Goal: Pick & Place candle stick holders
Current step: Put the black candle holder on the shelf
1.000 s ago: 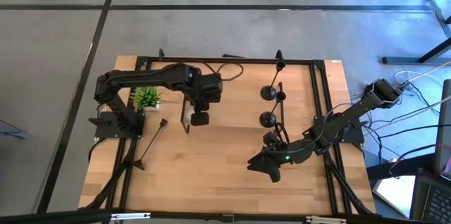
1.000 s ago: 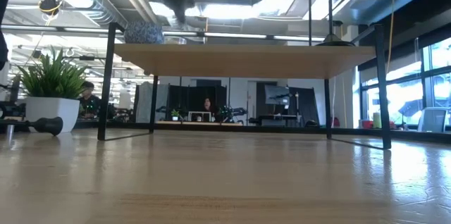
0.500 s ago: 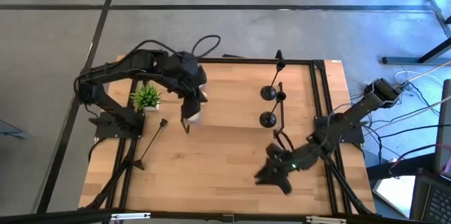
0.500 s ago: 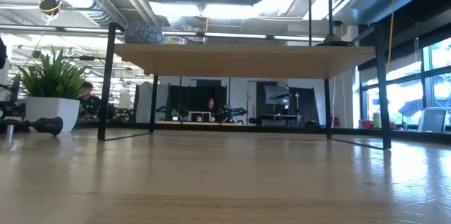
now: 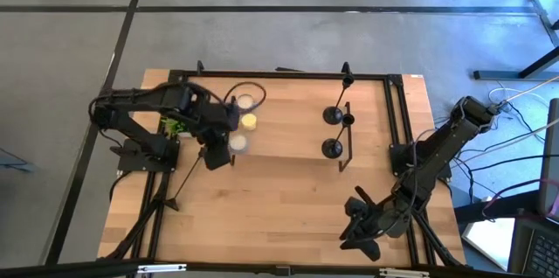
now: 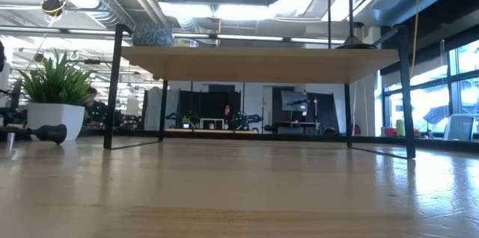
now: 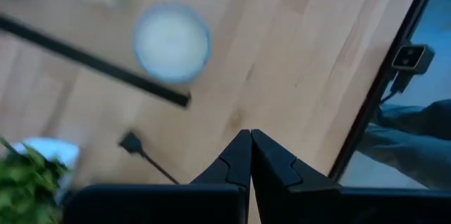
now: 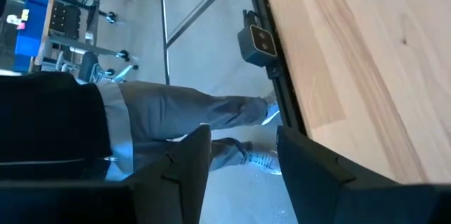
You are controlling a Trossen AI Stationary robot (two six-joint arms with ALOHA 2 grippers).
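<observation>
left gripper [image 5: 215,155] pressed together by white candle [image 5: 237,143]; right gripper [image 5: 356,230] spread (holding nothing).

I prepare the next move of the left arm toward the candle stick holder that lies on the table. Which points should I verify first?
1. Left gripper empty: ok, holds nothing.
2. Left gripper open for grasping: not ok, fingers shut.
3. Lying candle stick holder free: ok, untouched beside the left gripper.
4. Two upright candle stick holders stable on the shelf: ok.
5. Right gripper out of the way: ok, open, at the table's right edge.
6. Person away from the table: not ok.
</observation>
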